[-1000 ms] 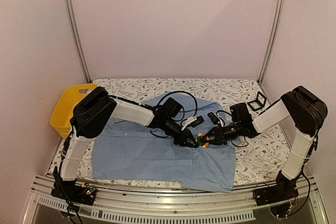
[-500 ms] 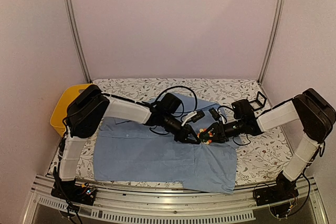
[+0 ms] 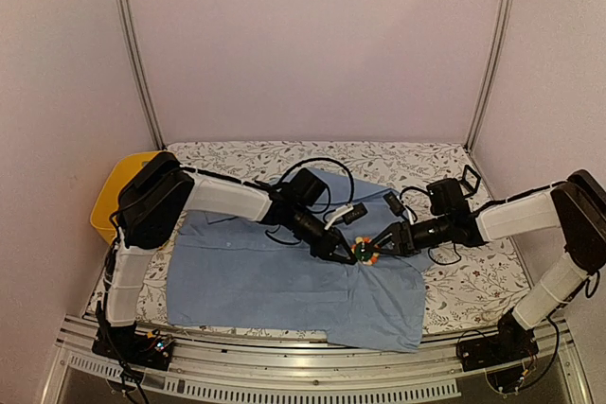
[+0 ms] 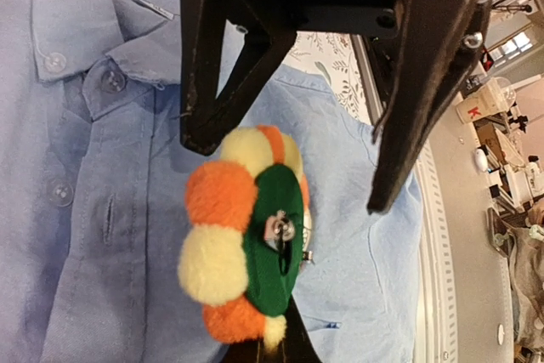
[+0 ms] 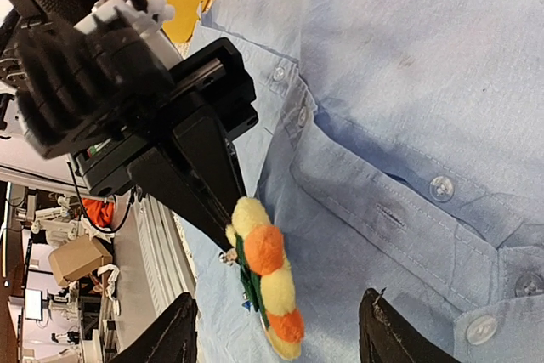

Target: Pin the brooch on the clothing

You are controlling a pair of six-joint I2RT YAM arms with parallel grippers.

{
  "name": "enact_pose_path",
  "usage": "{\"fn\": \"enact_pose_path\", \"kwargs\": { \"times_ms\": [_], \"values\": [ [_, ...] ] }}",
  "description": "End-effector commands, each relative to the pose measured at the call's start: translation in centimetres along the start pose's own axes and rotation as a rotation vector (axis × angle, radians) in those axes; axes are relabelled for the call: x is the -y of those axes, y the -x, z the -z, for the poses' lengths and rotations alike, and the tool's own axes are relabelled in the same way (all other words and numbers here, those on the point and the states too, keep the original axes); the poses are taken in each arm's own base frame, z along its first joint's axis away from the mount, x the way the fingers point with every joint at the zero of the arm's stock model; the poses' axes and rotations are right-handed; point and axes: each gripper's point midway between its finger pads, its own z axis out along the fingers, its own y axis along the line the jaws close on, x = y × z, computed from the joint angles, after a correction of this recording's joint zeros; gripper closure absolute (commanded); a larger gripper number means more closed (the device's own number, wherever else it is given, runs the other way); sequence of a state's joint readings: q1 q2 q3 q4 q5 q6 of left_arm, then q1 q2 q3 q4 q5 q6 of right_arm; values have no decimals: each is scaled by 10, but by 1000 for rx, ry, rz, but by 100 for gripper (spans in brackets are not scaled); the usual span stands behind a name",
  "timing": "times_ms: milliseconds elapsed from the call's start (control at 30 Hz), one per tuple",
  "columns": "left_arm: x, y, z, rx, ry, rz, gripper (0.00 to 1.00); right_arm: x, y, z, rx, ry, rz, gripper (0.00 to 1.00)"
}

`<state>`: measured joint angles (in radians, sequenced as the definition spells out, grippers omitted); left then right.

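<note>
The brooch [image 3: 365, 253] is a fluffy flower of orange and pale yellow puffs with a green back [image 4: 274, 240]. It hangs edge-on just above the clothing [image 3: 256, 276], a light blue shirt spread flat, near its button placket [image 5: 408, 210]. My left gripper [image 3: 343, 253] is shut on the brooch's edge, and its dark fingertips [image 4: 285, 342] meet the petals from below in the left wrist view. My right gripper [image 3: 381, 247] faces it from the right, open. Its fingers [image 5: 174, 333] stand either side of the brooch [image 5: 270, 282] without touching it.
A yellow basket [image 3: 112, 198] sits at the table's left edge. A small black square frame [image 3: 464, 183] lies at the back right on the flowered tablecloth [image 3: 473, 281]. Cables loop over both wrists above the shirt's collar.
My right gripper has opened off the brooch and drawn back a little to the right. The brooch stays in my left gripper, which has hardly moved.
</note>
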<state>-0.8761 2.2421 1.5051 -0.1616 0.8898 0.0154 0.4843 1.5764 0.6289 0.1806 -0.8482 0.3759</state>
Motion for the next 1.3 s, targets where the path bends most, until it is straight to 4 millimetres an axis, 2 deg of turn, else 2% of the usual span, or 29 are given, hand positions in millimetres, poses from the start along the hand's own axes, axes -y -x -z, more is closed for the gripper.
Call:
{"fn": "enact_pose_path", "kwargs": {
  "times_ms": [0, 100, 167, 233, 300, 433, 633, 767, 833, 867, 900, 967, 1067, 1267],
  "values": [
    [15, 23, 15, 23, -5, -33, 100, -8, -5, 9, 28, -6, 77, 37],
    [16, 24, 17, 21, -5, -19, 100, -14, -1, 16, 122, -57, 184, 37],
    [17, 24, 17, 17, -9, -15, 100, -24, 1, 21, 227, -126, 326, 38],
    [19, 24, 17, 14, -16, -13, 100, -37, -3, 27, 334, -162, 474, 38],
    [20, 25, 18, 10, -21, -9, 100, -40, -9, 31, 390, -185, 548, 39],
    [21, 26, 18, 4, -30, 0, 100, -30, -15, 27, 371, -234, 586, 40],
    [22, 28, 20, 0, -35, 11, 100, -21, -31, -2, 271, -231, 648, 40],
    [21, 27, 21, -1, -33, 14, 100, -16, -36, -10, 241, -231, 661, 42],
    [22, 27, 21, -2, -40, 15, 100, -12, -32, -9, 251, -259, 658, 54],
    [22, 27, 21, -1, -44, 13, 100, -10, -29, -7, 264, -280, 656, 68],
    [22, 27, 20, -3, -46, 12, 100, -9, -26, -6, 273, -292, 653, 78],
    [22, 26, 21, -6, -48, 13, 100, -10, -20, -5, 284, -306, 644, 88],
    [24, 24, 21, -13, -54, 12, 100, -12, -11, -4, 293, -323, 626, 96],
    [25, 12, 20, -45, -56, 25, 100, -16, 2, 1, 306, -332, 590, 100]
  ]
}}
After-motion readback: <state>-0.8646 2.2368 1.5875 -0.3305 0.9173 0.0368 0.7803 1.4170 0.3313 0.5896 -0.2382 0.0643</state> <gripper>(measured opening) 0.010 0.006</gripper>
